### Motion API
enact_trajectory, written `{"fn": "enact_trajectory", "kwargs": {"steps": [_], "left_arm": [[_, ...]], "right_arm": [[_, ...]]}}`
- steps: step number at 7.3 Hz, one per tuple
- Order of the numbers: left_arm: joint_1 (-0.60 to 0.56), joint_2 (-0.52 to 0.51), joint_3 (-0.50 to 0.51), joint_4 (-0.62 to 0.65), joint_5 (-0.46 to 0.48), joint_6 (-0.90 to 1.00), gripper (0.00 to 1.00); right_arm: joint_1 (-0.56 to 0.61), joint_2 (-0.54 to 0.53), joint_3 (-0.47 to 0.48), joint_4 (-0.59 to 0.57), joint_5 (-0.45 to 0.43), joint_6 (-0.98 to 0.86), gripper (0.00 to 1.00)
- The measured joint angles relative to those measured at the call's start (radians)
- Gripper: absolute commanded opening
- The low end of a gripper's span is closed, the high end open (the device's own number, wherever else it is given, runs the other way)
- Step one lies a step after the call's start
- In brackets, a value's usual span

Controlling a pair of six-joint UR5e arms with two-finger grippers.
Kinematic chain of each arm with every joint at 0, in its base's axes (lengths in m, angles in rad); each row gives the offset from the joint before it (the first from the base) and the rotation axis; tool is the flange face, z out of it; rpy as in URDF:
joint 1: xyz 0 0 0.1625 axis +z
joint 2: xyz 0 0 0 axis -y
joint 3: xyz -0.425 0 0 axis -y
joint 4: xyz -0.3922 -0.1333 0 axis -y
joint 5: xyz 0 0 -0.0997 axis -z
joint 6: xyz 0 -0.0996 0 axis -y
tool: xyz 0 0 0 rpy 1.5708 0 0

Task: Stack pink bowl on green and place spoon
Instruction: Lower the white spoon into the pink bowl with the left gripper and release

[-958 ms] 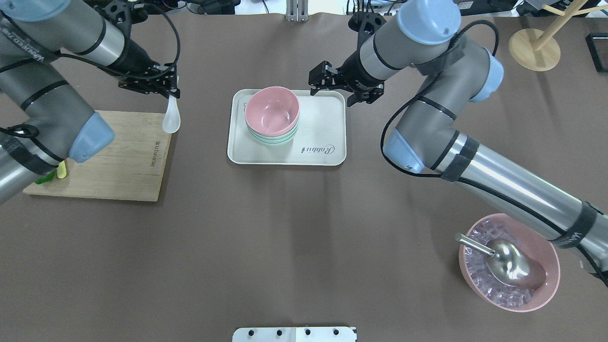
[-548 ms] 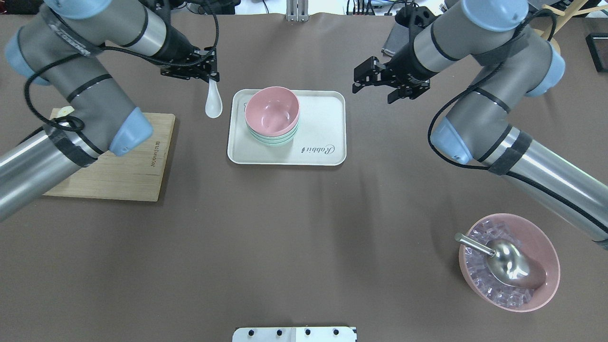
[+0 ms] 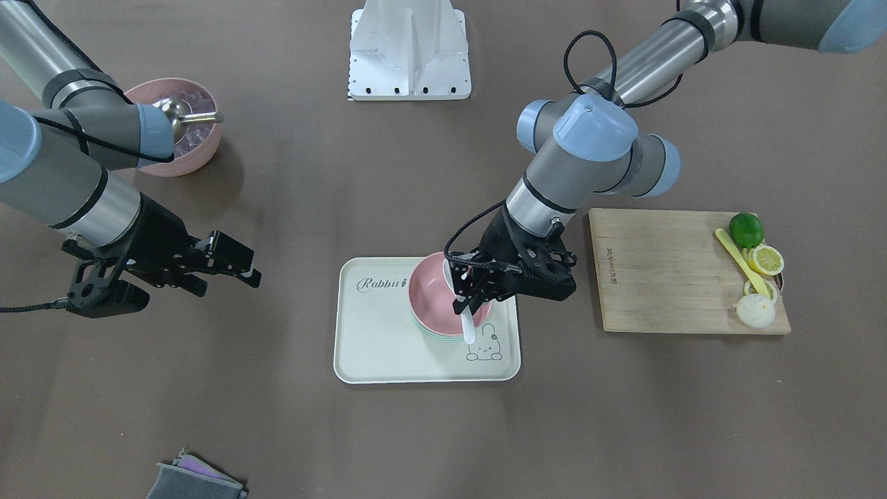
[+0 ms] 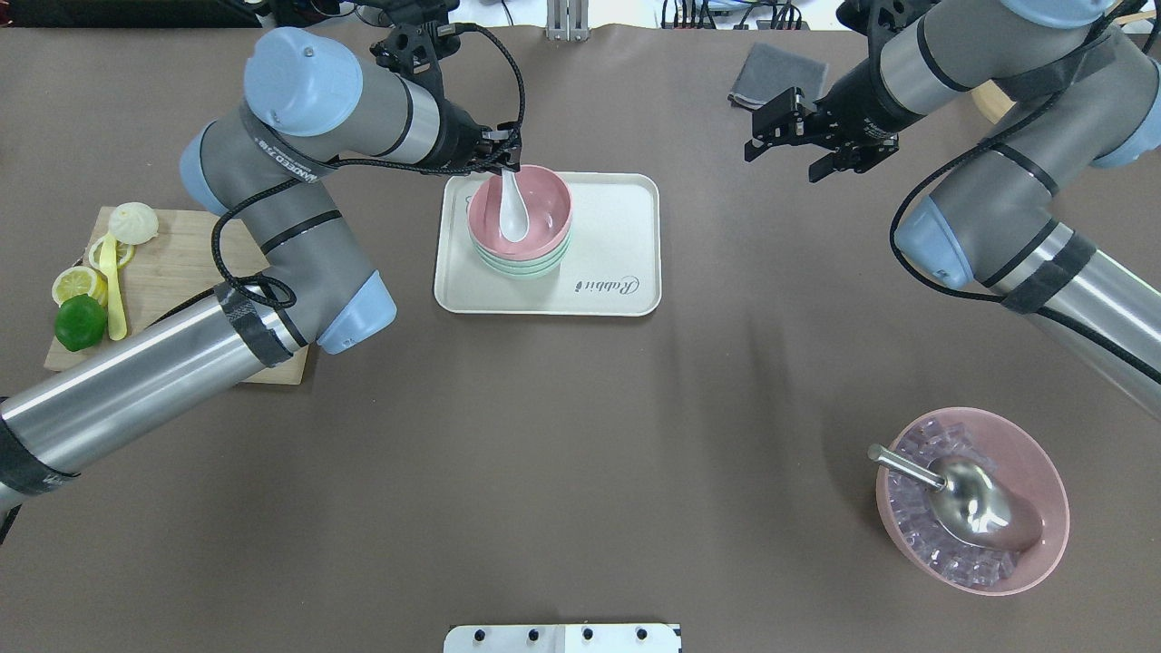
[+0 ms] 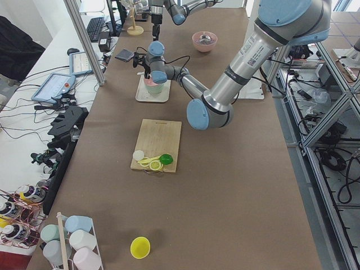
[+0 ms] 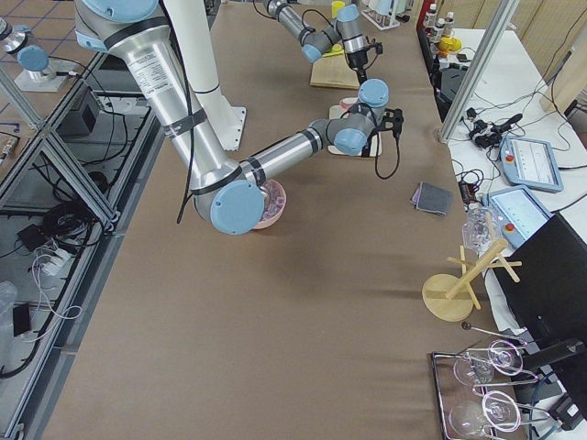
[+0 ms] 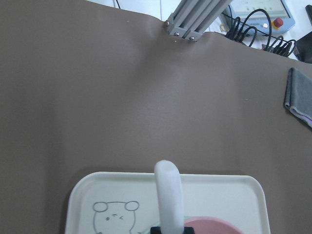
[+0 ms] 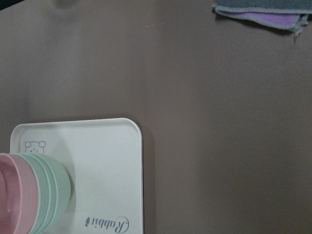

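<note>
The pink bowl (image 4: 537,207) sits nested on top of stacked green bowls (image 4: 521,268) on the white tray (image 4: 617,236). My left gripper (image 4: 508,166) is shut on the handle of the white spoon (image 4: 513,218), whose scoop hangs inside the pink bowl; I cannot tell if it touches. In the front view the left gripper (image 3: 463,301) is over the bowl's (image 3: 428,287) rim, with the spoon's handle (image 3: 468,326) sticking out. The left wrist view shows the handle (image 7: 168,195). My right gripper (image 4: 783,165) is open and empty, right of the tray.
A wooden cutting board (image 4: 181,272) at the left holds a lime, lemon slices, an onion and a yellow spoon. A pink bowl of ice with a metal scoop (image 4: 970,499) stands at the near right. A grey cloth (image 4: 775,73) lies at the far right.
My left arm carried the spoon right, from beside the cutting board to over the pink bowl. My right gripper drew back from the tray, further to the right.
</note>
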Motion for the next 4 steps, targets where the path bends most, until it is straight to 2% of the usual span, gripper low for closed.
{"fn": "enact_trajectory", "kwargs": {"steps": [3,4], "left_arm": [[0.001,-0.017,-0.016,0.002,0.001,-0.023,0.26],[-0.004,-0.021,-0.017,0.003,0.001,-0.027,0.53]], "right_arm": [[0.004,-0.009,-0.001,0.000,0.002,-0.001,1.00],[0.003,-0.011,-0.001,0.001,0.001,-0.001,1.00]]}}
